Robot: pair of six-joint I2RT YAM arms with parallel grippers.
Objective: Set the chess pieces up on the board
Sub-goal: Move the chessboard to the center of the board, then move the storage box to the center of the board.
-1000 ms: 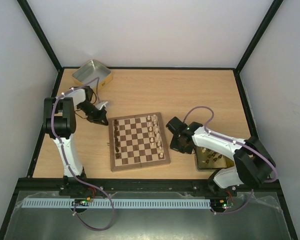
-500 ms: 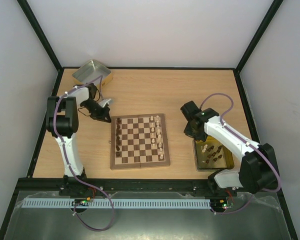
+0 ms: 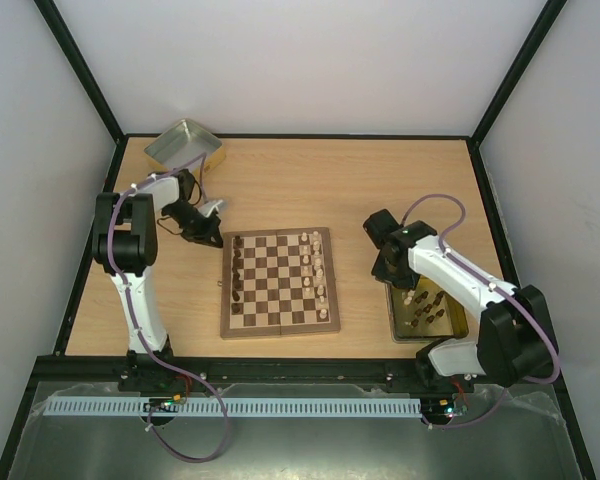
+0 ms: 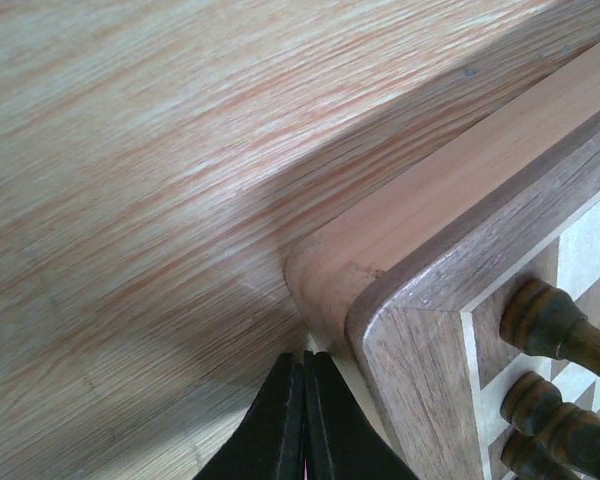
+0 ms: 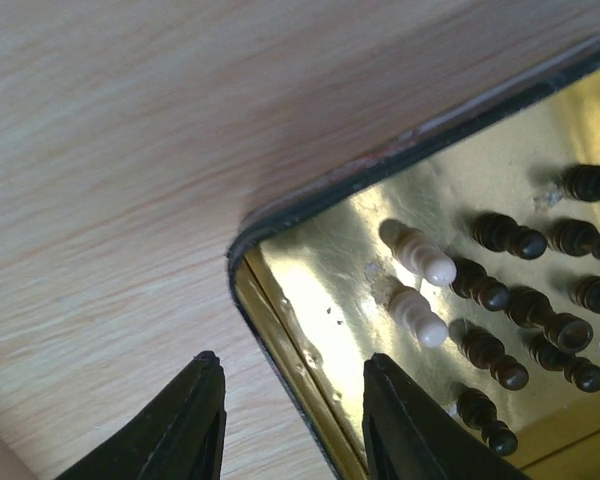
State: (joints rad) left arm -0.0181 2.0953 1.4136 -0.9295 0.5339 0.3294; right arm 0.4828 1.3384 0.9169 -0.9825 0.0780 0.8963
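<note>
Off the right edge of the board (image 3: 275,285) and back above the yellow-gold tin (image 3: 430,338) with the right gripper (image 3: 385,262), all within the last second; shut then, parted now to a moderate gap with nothing between the fingers. From the right wrist view, poised astride the tin's corner rim (image 5: 310,205), one finger over the bare table (image 3: 330,180), the other over the gold floor. Probably a push to straighten the board just finished and a fresh pick about to begin, going by the empty jaws. Barely a shift on the other side: left gripper (image 3: 208,235) kept pinched tight on nothing, tips low just beside the board's far-left corner (image 4: 430,230); impossible to say whether touching it. On the board so far: a file of dark chess pieces (image 3: 236,275) along the left edge and cream chess pieces (image 3: 318,275) along the right, with bare checks between, so only partly set up. In the yellow-gold tin: two more cream chess pieces (image 5: 427,266) standing side by side near the corner, then a loose cluster of dark ones (image 5: 500,232) farther in, several touching; exact count hard to make out. In the silver tin (image 3: 205,160) at the table's far-left corner: no pieces visible from above. Mostly dark men left to fetch, by the look of the tin.
</note>
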